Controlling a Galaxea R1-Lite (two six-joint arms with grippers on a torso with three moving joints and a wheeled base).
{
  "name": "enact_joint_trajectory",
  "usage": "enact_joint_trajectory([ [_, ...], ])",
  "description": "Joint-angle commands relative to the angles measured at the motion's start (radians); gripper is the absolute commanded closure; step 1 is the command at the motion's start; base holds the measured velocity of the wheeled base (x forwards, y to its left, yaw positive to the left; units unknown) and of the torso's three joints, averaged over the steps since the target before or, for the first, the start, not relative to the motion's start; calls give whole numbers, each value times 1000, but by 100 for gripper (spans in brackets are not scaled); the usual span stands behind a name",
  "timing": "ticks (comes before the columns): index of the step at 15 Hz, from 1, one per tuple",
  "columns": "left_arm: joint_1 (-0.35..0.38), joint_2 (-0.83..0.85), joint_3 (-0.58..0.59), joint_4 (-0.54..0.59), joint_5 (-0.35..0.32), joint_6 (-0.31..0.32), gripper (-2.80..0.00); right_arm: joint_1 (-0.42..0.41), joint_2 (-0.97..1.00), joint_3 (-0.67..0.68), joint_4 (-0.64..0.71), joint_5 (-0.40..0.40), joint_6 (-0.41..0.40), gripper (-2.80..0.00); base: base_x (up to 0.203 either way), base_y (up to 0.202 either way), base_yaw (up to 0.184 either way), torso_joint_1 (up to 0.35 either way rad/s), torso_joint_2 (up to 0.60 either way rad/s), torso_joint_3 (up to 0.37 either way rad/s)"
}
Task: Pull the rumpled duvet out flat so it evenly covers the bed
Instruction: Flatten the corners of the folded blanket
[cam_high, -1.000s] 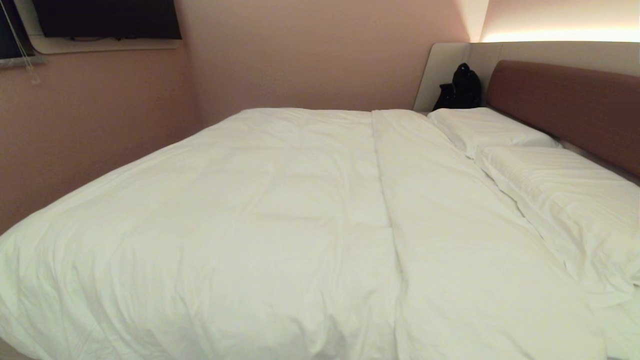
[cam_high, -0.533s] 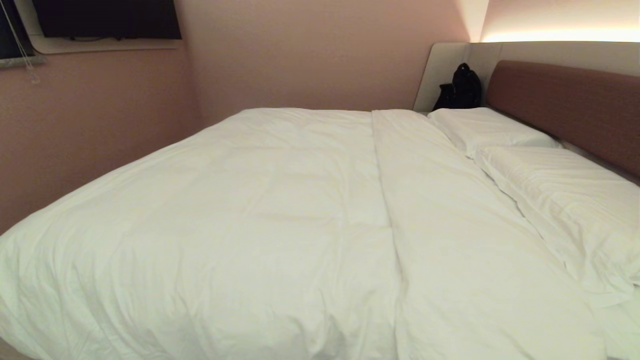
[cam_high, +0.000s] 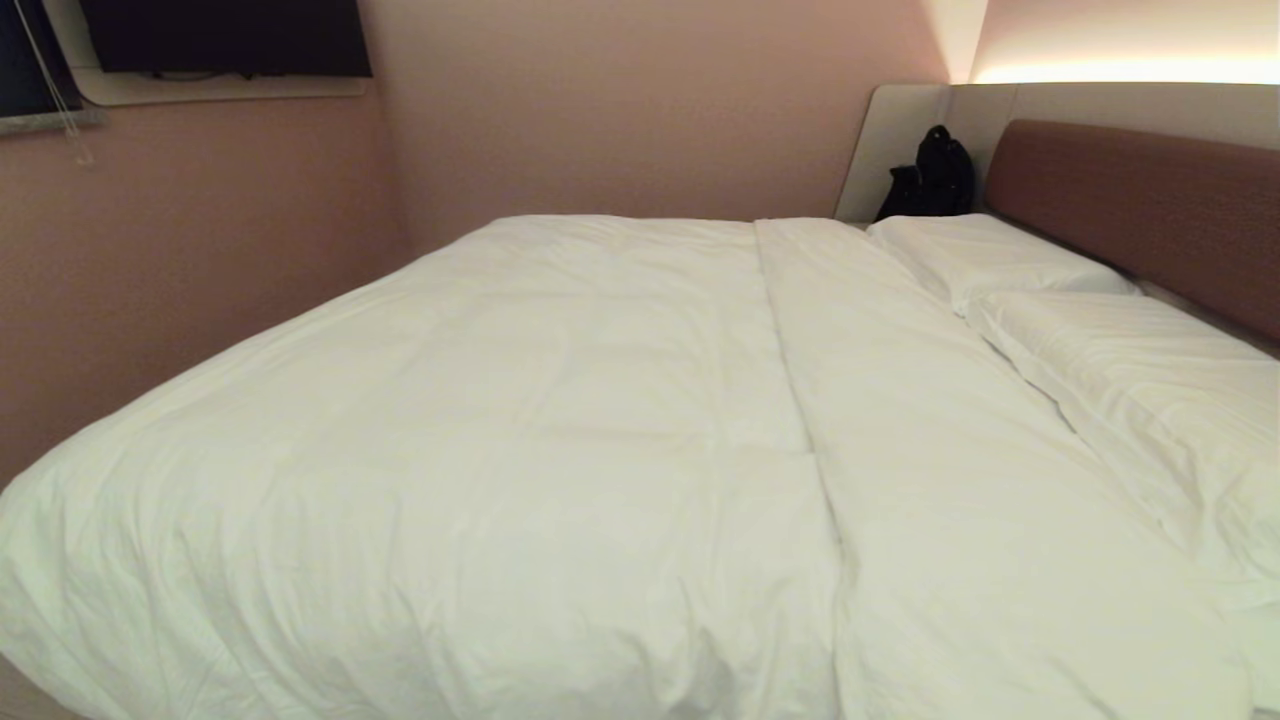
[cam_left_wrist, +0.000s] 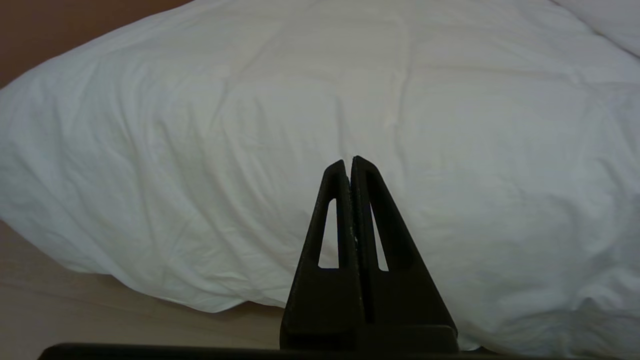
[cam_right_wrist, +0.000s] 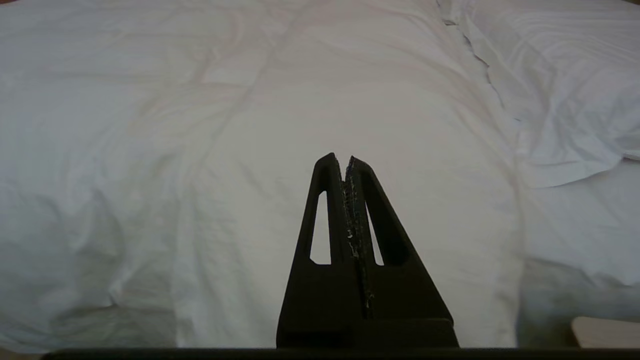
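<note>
**Duvet spread across the bed, both arms idle**

From my head camera I see the thick, puffy white duvet (cam_high: 480, 450) covering the wide low bed (cam_high: 1150, 200) from 9 o'clock across to a long seam-like fold near 1 o'clock. Two white rectangular pillows (cam_high: 1120, 390) lie at 3 o'clock, against the reddish-brown padded headboard. A black bag (cam_high: 930, 180) sits at 1 o'clock in the corner. My left gripper (cam_left_wrist: 349, 162) hangs above the duvet's edge, jaws pressed together, empty. My right gripper (cam_right_wrist: 344, 159) is likewise closed over the duvet.
</note>
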Motion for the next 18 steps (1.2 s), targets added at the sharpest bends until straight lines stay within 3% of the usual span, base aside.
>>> enact_joint_trajectory([
  [1,0,0,0,0,0,-2,0,0,0,0,-1,0,-1,0,0,199,1,2,7,2],
  [7,1,0,0,0,2,-2,0,0,0,0,-1,0,-1,0,0,180,0,4,3,2],
  [15,1,0,1,-5,2,-2,0,0,0,0,-1,0,-1,0,0,8,0,0,0,1],
  [18,1,0,1,-5,2,-2,0,0,0,0,-1,-1,4,0,-155,0,0,8,-1,1],
])
